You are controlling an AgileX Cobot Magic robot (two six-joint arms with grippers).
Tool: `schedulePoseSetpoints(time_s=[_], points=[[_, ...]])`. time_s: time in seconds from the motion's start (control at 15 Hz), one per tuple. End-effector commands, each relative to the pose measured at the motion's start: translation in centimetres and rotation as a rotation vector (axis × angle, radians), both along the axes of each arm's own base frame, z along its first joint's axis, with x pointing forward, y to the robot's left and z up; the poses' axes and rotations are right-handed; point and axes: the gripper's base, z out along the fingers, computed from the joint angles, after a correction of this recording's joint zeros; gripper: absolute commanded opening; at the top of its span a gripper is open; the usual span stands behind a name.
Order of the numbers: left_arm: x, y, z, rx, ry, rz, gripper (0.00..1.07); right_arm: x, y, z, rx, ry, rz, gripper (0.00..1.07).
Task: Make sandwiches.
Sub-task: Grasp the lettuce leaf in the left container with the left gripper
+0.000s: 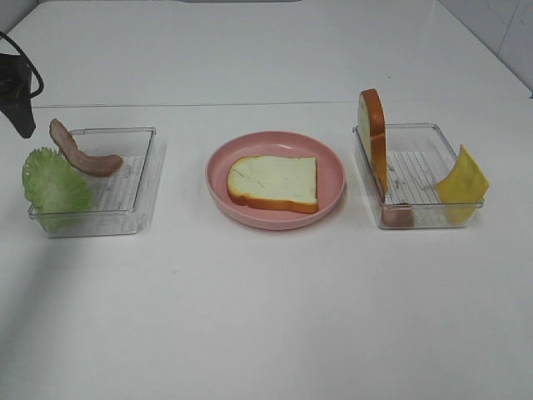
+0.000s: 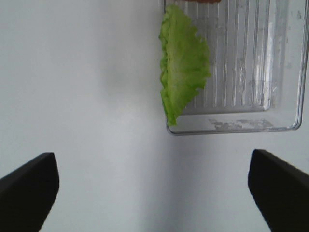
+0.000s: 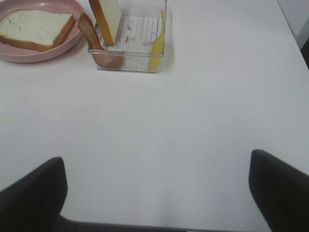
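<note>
likely next: lettuce [image 2: 183, 63] | ahead of spread, empty left end effector [image 2: 154, 187], draped on tray [image 2: 241, 129] rim, long axis running away from it | right end effector [image 3: 157, 193] spread too, farther off

Around the plate [image 1: 275, 142], bare worktop [image 1: 266, 317] lies open at 6 and 12 o'clock. At 9 o'clock a clear tray [image 1: 137, 179] blocks the way, with lettuce [image 1: 54, 183] draped over its 9 o'clock wall. At 3 o'clock a second tray [image 1: 416, 167] stands, with an upright bread slice [image 1: 375, 125] and leaning cheese [image 1: 463, 177] rising above its rim. Narrow clear gaps separate the plate from both trays.
</note>
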Motion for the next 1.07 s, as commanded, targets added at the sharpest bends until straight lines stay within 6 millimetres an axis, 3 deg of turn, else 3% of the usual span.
schedulePoseSetpoints(time_s=[0.07, 0.13, 0.2, 0.67, 1.07], points=[[0.5, -0.1, -0.6, -0.022, -0.036, 0.006, 1.01, -0.3, 0.0, 0.0, -0.003, -0.033, -0.002, 0.99], [0.7, -0.2, -0.9, -0.024, -0.031, 0.007, 1.01, -0.3, 0.0, 0.0, -0.003, -0.033, -0.002, 0.99], [1.3, -0.4, -2.9, -0.042, 0.014, -0.006, 1.01, -0.3, 0.0, 0.0, -0.003, -0.033, -0.002, 0.99], [3.5, -0.6, -8.0, -0.070, 0.031, -0.015, 1.00, -0.3, 0.0, 0.0, -0.003, -0.033, -0.002, 0.99], [4.3, -0.7, -10.5, -0.080, 0.041, -0.003, 0.95, -0.3, 0.0, 0.0, -0.003, -0.033, -0.002, 0.99]])
